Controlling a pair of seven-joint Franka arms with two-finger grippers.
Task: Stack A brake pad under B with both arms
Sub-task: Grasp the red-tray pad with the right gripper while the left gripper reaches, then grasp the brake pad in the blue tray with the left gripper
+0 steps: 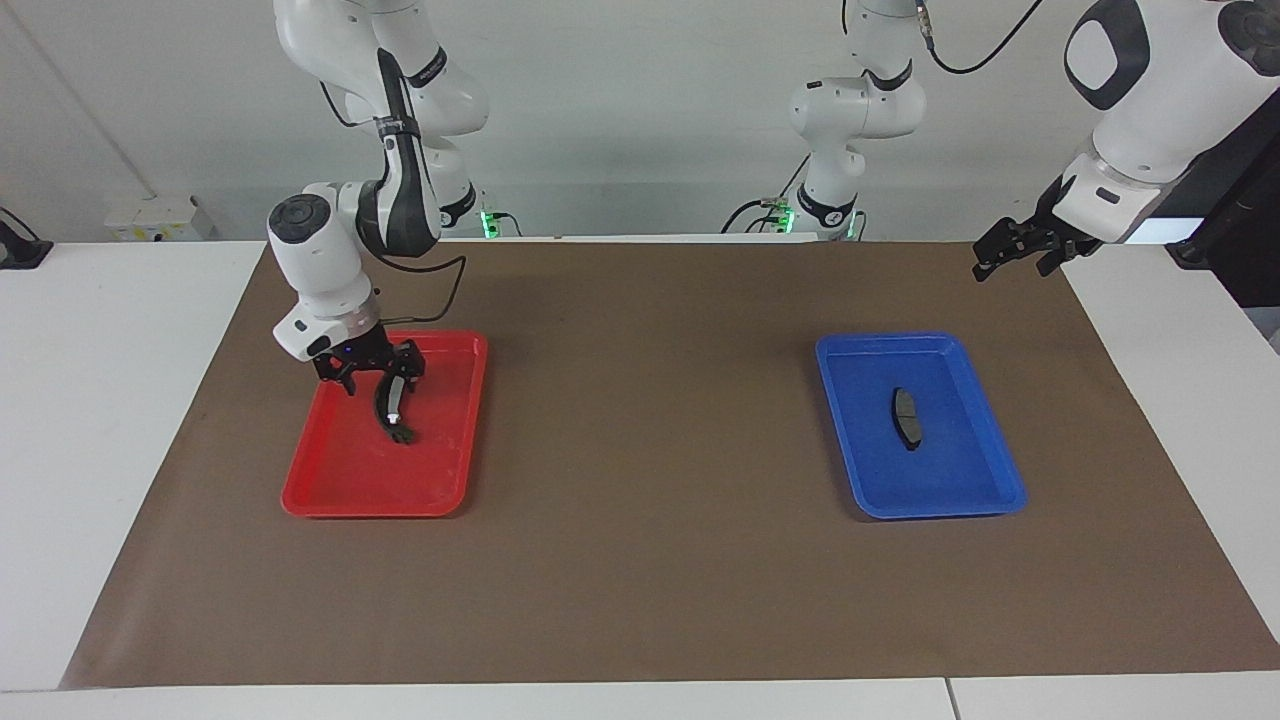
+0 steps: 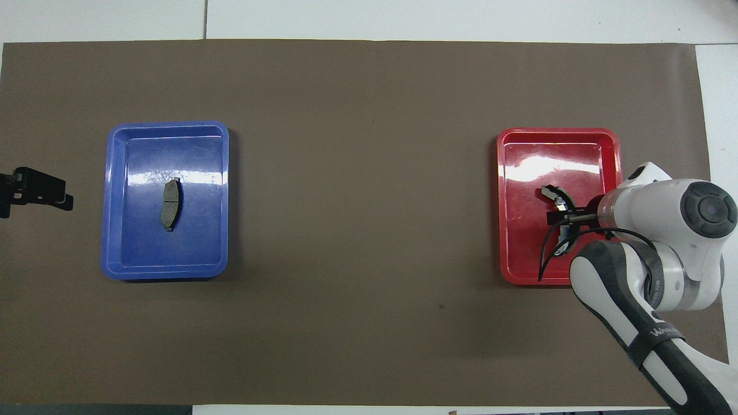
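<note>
Right now the right gripper (image 1: 385,385) is in the air above the red tray (image 1: 340,495), which sits on the brown mat (image 1: 650,560) toward the right arm's end of the table. Its fingers are open above B (image 1: 393,408) — the long, thin, curved dark piece with a small bright spot partway along it. In the facing view B is at a slant below the fingers; whether its lower tip touches the tray cannot be told. From overhead the right gripper (image 2: 568,218) crosses B (image 2: 554,195) sideways, and the piece's silvery end (image 2: 558,200) shows just past the fingers, over the middle of the red tray (image 2: 519,265). The A brake pad (image 1: 906,417) — short, stubby, dark grey, slightly curved — lies flat by itself near the middle of the blue tray (image 1: 870,480), toward the left arm's end of the table, well apart from B. Overhead, the A brake pad (image 2: 170,204) shows a faint groove across its middle, with bare blue tray (image 2: 167,259) floor all round it. The left gripper (image 1: 1020,250) waits in the air over the mat's edge, off beside the blue tray, touching nothing; the left gripper (image 2: 37,190) shows overhead only as dark tips, and its fingers are apart.
</note>
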